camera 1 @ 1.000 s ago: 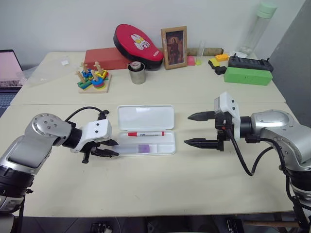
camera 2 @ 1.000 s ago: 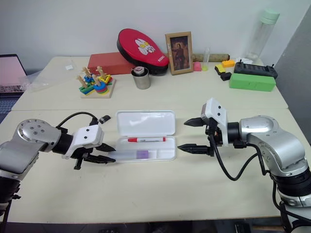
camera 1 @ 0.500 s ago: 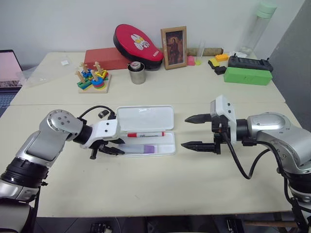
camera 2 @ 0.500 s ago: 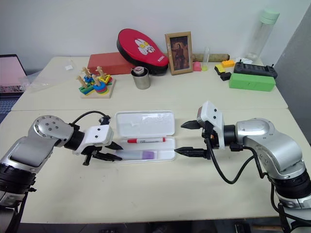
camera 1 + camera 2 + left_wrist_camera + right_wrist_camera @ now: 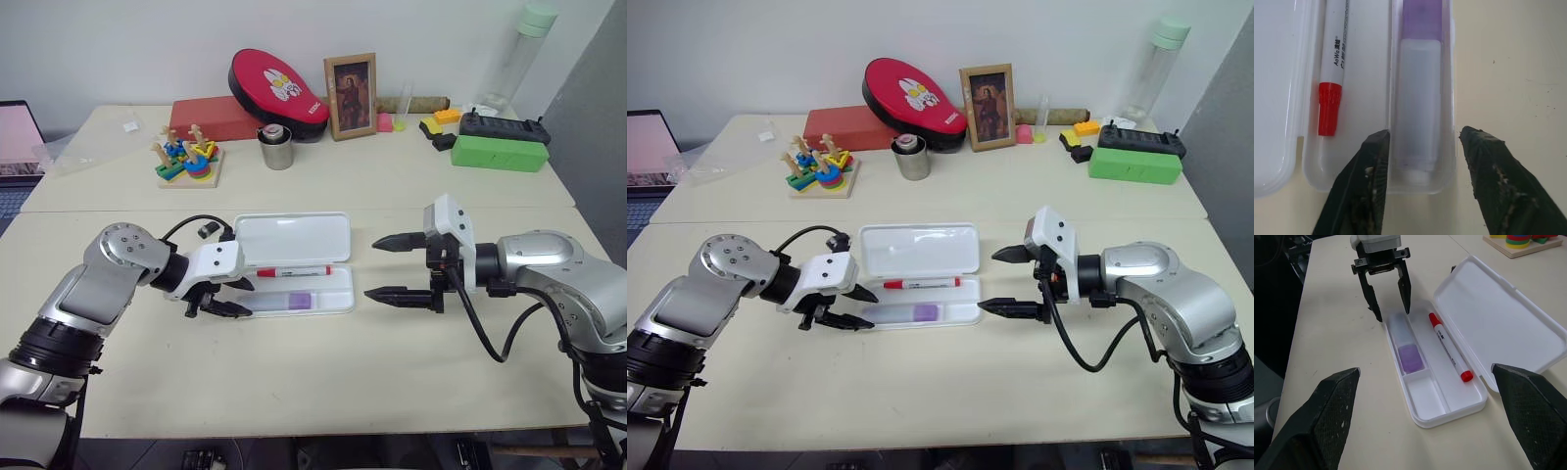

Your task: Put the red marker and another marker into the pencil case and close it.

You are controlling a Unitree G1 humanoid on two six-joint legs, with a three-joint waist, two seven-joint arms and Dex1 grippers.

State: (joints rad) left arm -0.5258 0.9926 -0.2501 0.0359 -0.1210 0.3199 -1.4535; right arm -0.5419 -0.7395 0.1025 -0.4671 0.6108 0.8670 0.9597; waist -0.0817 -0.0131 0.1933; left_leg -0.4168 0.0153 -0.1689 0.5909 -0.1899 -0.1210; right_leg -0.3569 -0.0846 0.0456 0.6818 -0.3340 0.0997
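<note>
Since a second ago my left gripper (image 5: 1422, 142) has parted, leaving the highlighter (image 5: 1419, 93) inside the pencil case (image 5: 338, 305); right gripper (image 5: 400, 267) waits wide beside it.

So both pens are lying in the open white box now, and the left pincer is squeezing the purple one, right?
Not quite. The red marker and the purple highlighter do lie in the open pencil case, but the left pincer is open around the highlighter's end, not squeezing it. The left wrist view shows gaps on both sides.
</note>
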